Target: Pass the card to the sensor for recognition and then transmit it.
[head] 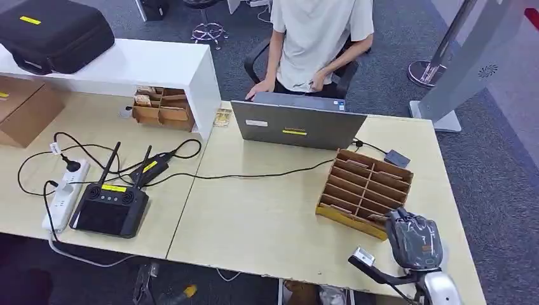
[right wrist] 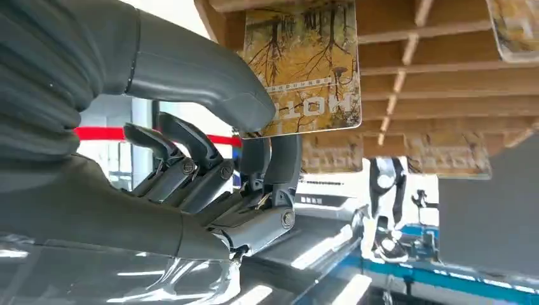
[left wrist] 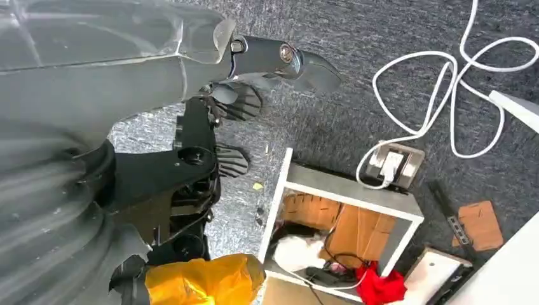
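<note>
A wooden slotted card rack (head: 363,189) stands on the table's right side, with my right hand (head: 414,240) at its near corner. In the right wrist view, the thumb and fingers of that hand (right wrist: 241,159) pinch the edge of a yellow card with a tree pattern (right wrist: 305,63), which still sits in a slot of the rack (right wrist: 432,38). More cards fill neighbouring slots. A small dark sensor pad (head: 396,158) lies beyond the rack, cabled to the laptop (head: 297,127). My left hand (left wrist: 241,108) hangs over the floor with its fingers apart, holding nothing.
A person (head: 318,38) sits behind the laptop with a hand at its far edge. A black controller with antennas (head: 109,206), a power strip (head: 63,194) and cables lie at the left. A white shelf (head: 159,63) carries a black case (head: 54,25).
</note>
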You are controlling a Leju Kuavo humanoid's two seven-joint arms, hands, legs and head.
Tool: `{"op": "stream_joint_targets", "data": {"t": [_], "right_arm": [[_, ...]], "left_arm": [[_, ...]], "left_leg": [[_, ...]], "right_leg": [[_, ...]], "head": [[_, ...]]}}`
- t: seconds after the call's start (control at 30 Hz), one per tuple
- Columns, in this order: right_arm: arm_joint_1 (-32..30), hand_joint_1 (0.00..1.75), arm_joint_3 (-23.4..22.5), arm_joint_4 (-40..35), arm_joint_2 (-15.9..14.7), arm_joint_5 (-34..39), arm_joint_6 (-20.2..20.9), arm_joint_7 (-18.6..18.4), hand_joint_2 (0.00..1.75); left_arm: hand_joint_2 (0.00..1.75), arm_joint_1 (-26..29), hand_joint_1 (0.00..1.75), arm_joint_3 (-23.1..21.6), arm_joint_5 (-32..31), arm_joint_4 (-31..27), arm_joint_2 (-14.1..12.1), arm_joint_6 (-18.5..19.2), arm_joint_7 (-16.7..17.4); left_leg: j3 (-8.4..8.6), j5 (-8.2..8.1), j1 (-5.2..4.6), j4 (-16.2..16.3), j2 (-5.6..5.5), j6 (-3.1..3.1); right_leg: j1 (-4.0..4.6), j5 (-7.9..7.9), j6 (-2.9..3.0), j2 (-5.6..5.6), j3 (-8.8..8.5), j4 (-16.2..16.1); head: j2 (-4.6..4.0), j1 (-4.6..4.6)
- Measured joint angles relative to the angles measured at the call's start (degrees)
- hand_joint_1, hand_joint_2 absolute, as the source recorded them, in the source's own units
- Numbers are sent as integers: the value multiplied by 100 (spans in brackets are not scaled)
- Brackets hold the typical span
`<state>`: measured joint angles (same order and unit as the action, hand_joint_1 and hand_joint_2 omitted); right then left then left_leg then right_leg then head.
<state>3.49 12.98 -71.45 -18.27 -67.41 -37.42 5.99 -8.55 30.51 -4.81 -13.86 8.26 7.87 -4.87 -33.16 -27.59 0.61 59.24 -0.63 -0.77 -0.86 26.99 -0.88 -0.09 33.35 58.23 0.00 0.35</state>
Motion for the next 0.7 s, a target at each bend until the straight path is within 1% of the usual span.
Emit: {"op": "stream_joint_targets", "data": {"t": [0.1,0.37,0.7], "right_arm": [[196,175,57,-79,0,-2,20,2,175],[561,175,238,-229,-20,74,114,-20,175],[932,175,428,-380,-203,201,225,-77,175]], "left_arm": [[175,-18,0,-44,20,0,0,2,57],[175,-52,0,-116,105,0,0,13,63],[175,-53,0,-210,188,0,-2,52,109]], "left_leg": [[2,1,0,0,1,0],[1,3,0,2,0,2],[0,3,-1,2,0,3]], "right_leg": [[0,-1,-1,2,0,0],[0,-3,-3,-1,0,0],[-1,-3,-3,-1,0,-1]], "head": [[0,2],[0,2],[0,2]]}}
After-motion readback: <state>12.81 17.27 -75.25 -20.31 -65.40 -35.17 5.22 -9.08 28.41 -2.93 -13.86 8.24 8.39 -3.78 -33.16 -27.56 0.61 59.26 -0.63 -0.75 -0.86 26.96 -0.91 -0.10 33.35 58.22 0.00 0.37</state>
